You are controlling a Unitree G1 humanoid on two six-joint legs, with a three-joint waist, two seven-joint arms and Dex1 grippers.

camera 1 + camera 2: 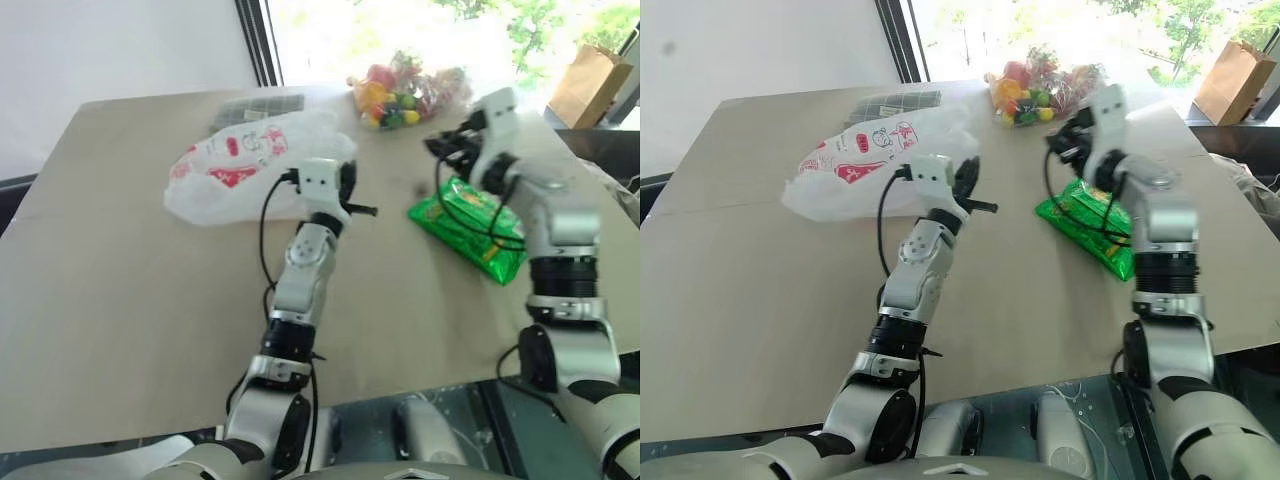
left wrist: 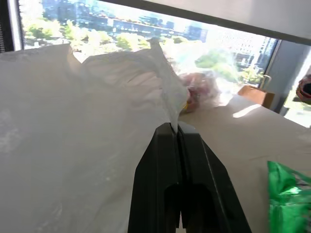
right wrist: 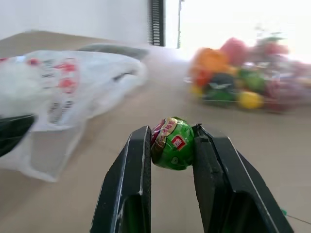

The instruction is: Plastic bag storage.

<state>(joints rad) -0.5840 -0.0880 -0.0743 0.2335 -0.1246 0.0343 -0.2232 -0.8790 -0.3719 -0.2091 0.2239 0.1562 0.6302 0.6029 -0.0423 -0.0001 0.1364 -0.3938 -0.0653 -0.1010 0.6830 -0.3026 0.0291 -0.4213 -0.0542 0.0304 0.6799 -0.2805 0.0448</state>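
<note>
Plastic bag (image 1: 240, 165) lies on table (image 1: 120, 300), far left side. Left hand (image 2: 174, 127) pinched together on bag's edge. Right hand (image 3: 172, 143) clamped on small green wrapped item (image 3: 172, 144). Step: loading bag. Next: hold mouth open, bring item in.

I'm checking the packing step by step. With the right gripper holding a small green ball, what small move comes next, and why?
Probably carry the green ball in the right gripper across toward the plastic bag and its mouth. The ball is already clamped above the table, and the left gripper is shut on a fold of the bag, seemingly lifting it. Whether the mouth is open cannot be told.
</note>
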